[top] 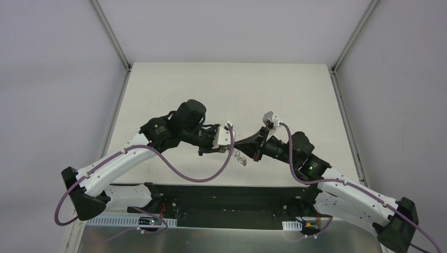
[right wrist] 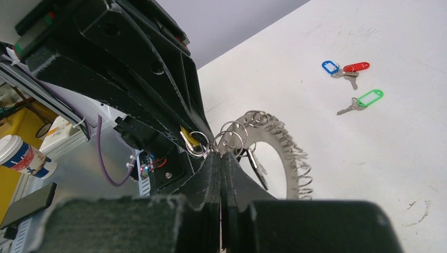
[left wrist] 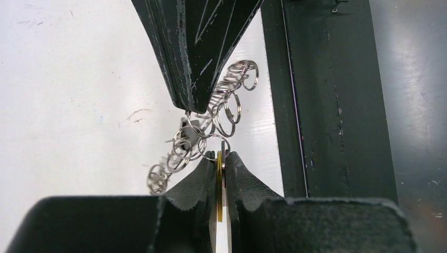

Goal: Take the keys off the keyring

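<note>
Keyring, a large silver-grey metal ring fringed with small wire loops (right wrist: pixel 292 158), hangs above the white desk (right wrist: pixel 379 158), pinched at its rim by the closed right fingers (right wrist: pixel 208 179). Left fingers (left wrist: pixel 195 184) clamp the yellow-tagged key (left wrist: pixel 219 182) edge-on, directly opposite, its long axis in line with them. 1 small loop (left wrist: pixel 213 147) appears to link key and ring.

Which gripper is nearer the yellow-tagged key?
Left. The left gripper is clamped on the yellow-tagged key itself; the right gripper pinches the keyring at its wire loops, just beside it.
</note>
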`<state>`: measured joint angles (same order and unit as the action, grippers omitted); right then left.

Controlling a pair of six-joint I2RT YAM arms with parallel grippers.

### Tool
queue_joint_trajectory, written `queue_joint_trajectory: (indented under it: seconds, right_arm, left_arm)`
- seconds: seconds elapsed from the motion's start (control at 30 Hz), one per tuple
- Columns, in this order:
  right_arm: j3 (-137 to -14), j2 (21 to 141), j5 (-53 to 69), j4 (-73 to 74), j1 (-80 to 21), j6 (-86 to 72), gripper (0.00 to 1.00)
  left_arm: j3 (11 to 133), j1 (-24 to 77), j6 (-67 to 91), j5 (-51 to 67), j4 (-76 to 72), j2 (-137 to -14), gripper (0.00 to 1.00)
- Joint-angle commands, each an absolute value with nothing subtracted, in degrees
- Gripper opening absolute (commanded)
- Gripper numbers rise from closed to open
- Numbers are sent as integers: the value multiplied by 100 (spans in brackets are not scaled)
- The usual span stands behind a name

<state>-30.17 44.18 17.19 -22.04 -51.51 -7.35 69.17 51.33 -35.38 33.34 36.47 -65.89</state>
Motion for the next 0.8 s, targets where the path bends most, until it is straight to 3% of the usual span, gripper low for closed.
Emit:
queue_joint_trajectory:
  seconds: [0.0,0.23,0.37,0.47,0.77]
  right_arm:
    - [-3055,4489,1730,-2540,-5200,-785,0]
    - [-2899,4367,1486,-2668,-5260,-721,0]
    - [-2843,4366,1665,-2630,-5273,-559,22]
    - [-2871,4348,1933,-2398,-5286,-236,32]
    - [-3322,4411,2680,-1610,-5316,992,36]
  left_arm:
    - [6897,5137,-3521,3390,3649,-6549,0]
    - [6874,5141,-3516,3353,3613,-6486,0]
    - [6858,5140,-3519,3343,3587,-6434,0]
    - [6834,5143,-3554,3446,3577,-6412,0]
    - [6785,5142,-3645,3716,3571,-6347,0]
